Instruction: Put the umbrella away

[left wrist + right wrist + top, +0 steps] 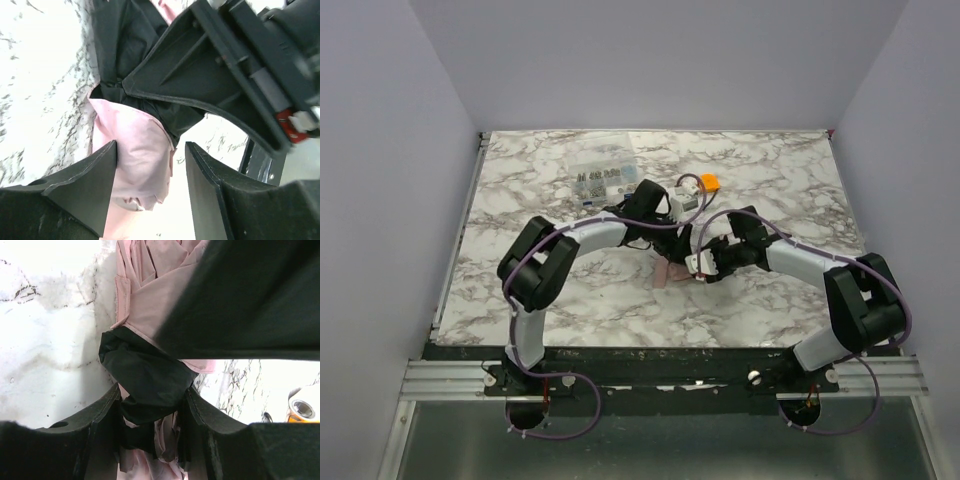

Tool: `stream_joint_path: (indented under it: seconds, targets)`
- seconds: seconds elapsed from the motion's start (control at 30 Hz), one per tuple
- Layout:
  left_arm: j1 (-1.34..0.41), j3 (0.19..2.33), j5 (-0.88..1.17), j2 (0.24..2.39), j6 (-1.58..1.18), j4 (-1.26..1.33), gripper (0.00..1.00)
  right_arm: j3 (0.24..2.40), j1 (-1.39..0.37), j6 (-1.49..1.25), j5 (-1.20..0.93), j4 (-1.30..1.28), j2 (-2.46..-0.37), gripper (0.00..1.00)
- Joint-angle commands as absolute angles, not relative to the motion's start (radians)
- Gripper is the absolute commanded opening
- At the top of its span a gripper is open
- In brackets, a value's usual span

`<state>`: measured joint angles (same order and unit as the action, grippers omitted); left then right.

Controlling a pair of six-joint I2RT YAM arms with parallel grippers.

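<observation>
Bases of both arms sit at the near edge of the marble table [570, 300] in the overhead view. The forearms reach inward until the wrists almost meet at mid-table. Under them a scrap of the pink umbrella [670, 272] shows, lying on the table; the arms hide the rest. Behind the wrists are an orange-and-white gadget [705, 184] and a clear parts box [600, 178], both apart from the umbrella.

From the left wrist, the left gripper [151, 150] stands part-way wide, astride a fold of pink canopy. One finger [95, 180] lies against the cloth, while bare table shows between the cloth and the other. It grips nothing. The other arm's black hardware crowds in just above, over dark fabric.

From the right wrist, the right gripper [152, 407] is closed narrow on the umbrella. It pinches the whole roll at a dark wad, strap or sleeve, I cannot tell which, with pink cloth bunched beneath.

Risks, as I judge them: the pinch is around the whole thickness of the folded umbrella, but a pull could still slide the fabric out and let the roll spring loose. With the left jaws unclosed, nothing else restrains it. The two claws are so near each other that a sideways shift could knock them together.
</observation>
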<state>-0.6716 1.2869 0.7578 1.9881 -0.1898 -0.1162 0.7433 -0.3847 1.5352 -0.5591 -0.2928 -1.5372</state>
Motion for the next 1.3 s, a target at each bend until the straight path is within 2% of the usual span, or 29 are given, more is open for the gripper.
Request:
stream_joint_path:
  seconds: [0.0,0.23,0.4,0.53,0.8,1.07,1.23,1.27]
  targets:
    - [-0.645,1.193,0.667,1.818,-0.334,0.079,0.57,0.689,-0.386,1.534,-0.441,-0.488,-1.594,0.04]
    - [-0.621,0.867,0.466,1.57,-0.522,0.287,0.58,0.713,-0.392,1.492,-0.439,-0.497,-1.616,0.04]
    - [-0.579,0.608,0.434,1.507,-0.752,0.438,0.58,0.753,-0.399,1.467,-0.441,-0.544,-1.667,0.04]
    - [-0.581,0.49,0.368,1.529,-0.905,0.494,0.57,0.741,-0.407,1.457,-0.442,-0.525,-1.665,0.04]
    - [-0.581,0.412,0.42,1.684,-1.126,0.728,0.57,0.738,-0.425,1.448,-0.439,-0.518,-1.654,0.04]
    - [-0.577,0.499,0.403,1.83,-1.063,0.714,0.54,0.734,-0.429,1.444,-0.437,-0.516,-1.654,0.04]
    - [-0.573,0.497,0.464,1.903,-1.063,0.833,0.36,0.727,-0.431,1.439,-0.435,-0.508,-1.651,0.04]
    - [-0.572,0.493,0.479,1.916,-1.067,0.873,0.29,0.727,-0.43,1.439,-0.434,-0.508,-1.653,0.04]
